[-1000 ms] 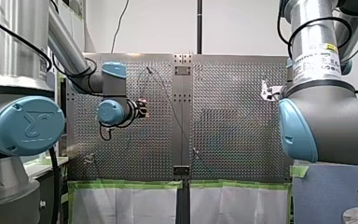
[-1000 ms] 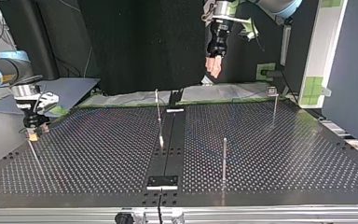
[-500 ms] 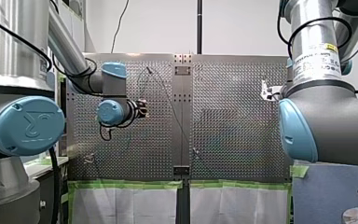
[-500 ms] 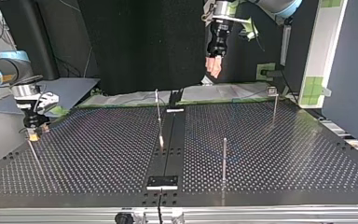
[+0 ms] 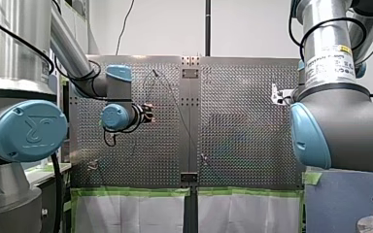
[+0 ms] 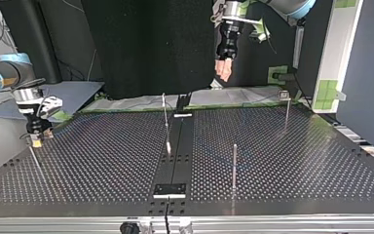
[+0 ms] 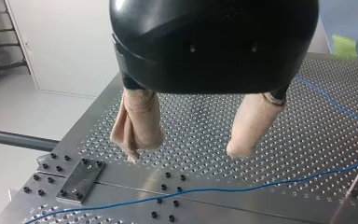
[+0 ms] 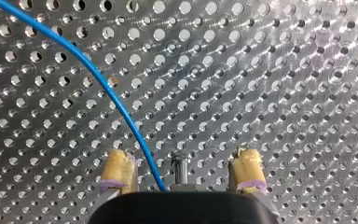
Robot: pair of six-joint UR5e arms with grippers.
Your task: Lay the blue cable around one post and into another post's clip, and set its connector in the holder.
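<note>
In the right wrist view the blue cable curves over the perforated plate and runs in between my right gripper's yellow pads, close to one of them. A thin metal post also stands between them. The pads are wide apart, so the gripper is open. In the top view this gripper hangs low over the plate's left edge. My left gripper is open with beige pads, high above the plate. The cable lies on the plate below it.
In the top view, posts stand at the middle, the near right and the far right; the far-right one has a small head. A black plate sits on the centre strip near the front edge.
My right gripper has not visibly moved in the top view. My left arm and the cable look unchanged.
</note>
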